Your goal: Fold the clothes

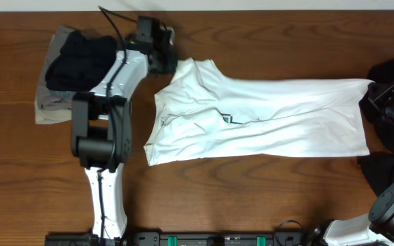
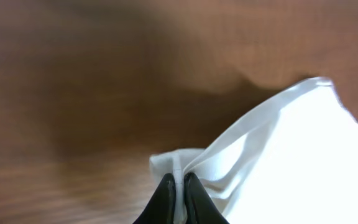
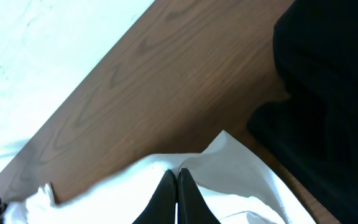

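Note:
The white T-shirt [image 1: 265,116] lies stretched out across the middle of the table, its small green-and-grey print [image 1: 228,119] facing up. My left gripper [image 1: 172,66] is at the shirt's far left corner. In the left wrist view this gripper [image 2: 179,180] is shut on a pinched fold of the white fabric [image 2: 291,162]. My right gripper [image 1: 370,96] is at the shirt's right edge. The right wrist view shows it [image 3: 177,175] shut on the white cloth [image 3: 229,174] there.
A black garment [image 1: 77,55] lies on a grey-khaki one [image 1: 50,109] at the far left, under the left arm. More black cloth [image 1: 382,171] sits at the right edge beside the right arm, also dark in the right wrist view [image 3: 328,93].

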